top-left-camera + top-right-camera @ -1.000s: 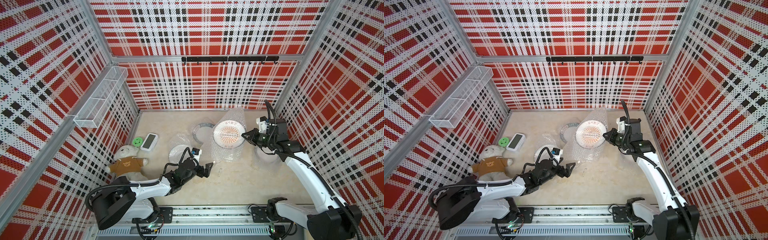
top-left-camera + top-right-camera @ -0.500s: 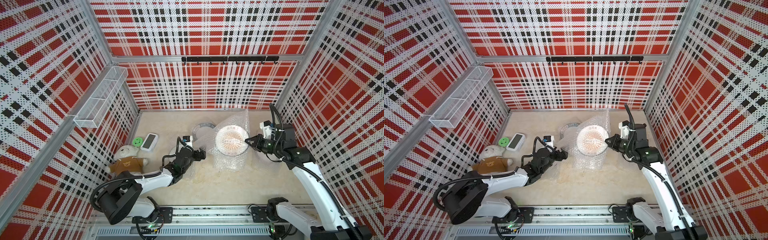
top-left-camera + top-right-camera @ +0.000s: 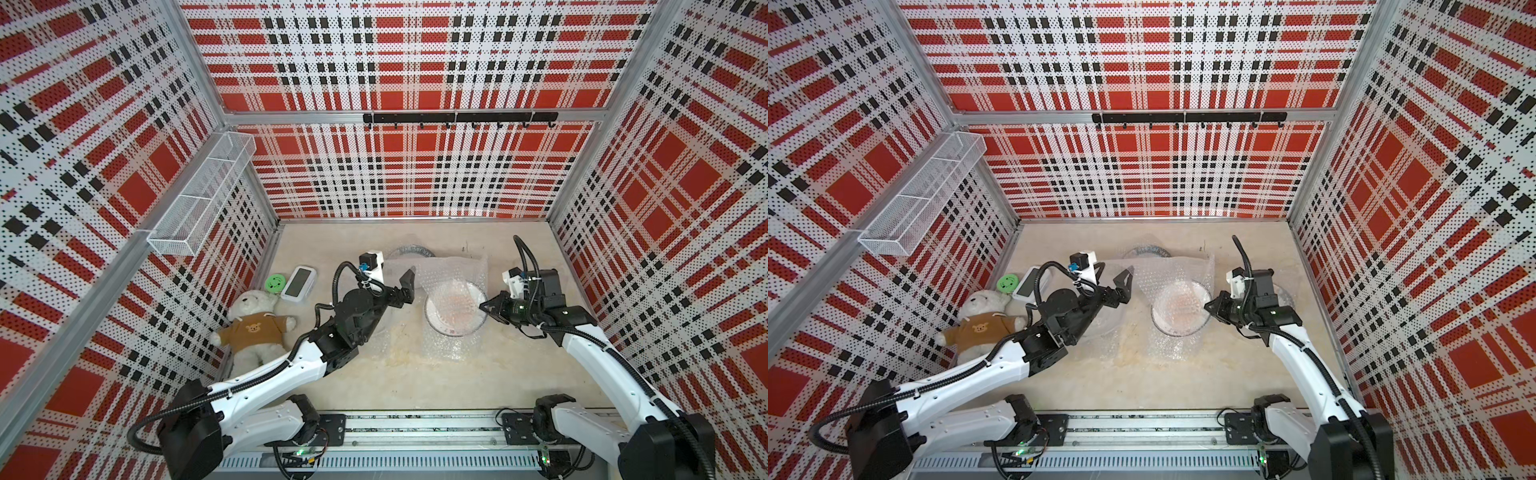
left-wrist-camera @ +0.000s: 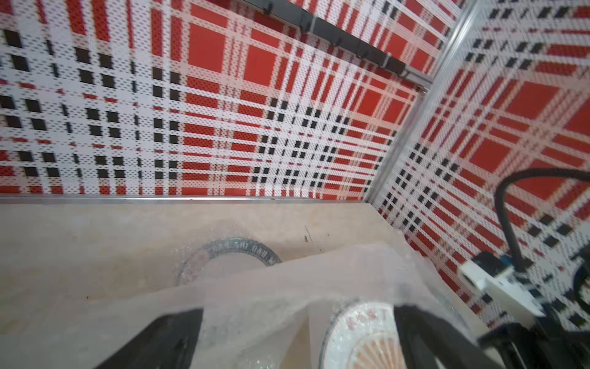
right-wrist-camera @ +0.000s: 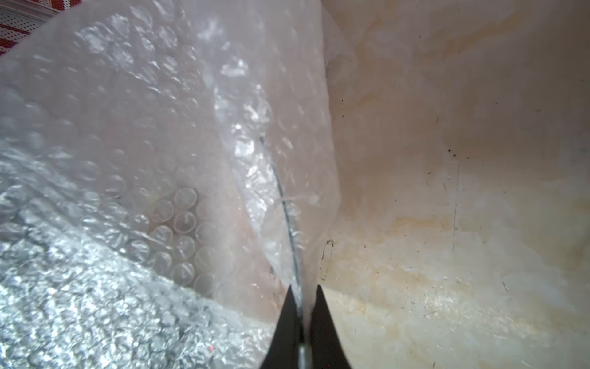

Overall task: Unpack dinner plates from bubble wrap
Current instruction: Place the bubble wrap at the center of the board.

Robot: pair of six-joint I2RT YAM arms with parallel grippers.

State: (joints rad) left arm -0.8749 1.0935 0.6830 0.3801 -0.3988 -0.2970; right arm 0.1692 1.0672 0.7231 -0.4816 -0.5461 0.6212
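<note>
A dinner plate, its orange centre dim under bubble wrap, is held up above mid-table. My right gripper is shut on its right rim through the film; in the right wrist view the jaws pinch the dark plate rim and the wrap. My left gripper stands open just left of the wrap, touching nothing. In the left wrist view its fingers frame the film and the plate. A second plate lies behind, half under wrap.
A teddy bear, a green disc and a white device lie along the left wall. More bubble wrap lies beneath my left arm. A wire basket hangs on the left wall, a hook rail on the back wall.
My right gripper has drawn the plate toward the front, and the wrap now drapes over its face. My left arm swung from the front up to the wrap's left side, still open.
</note>
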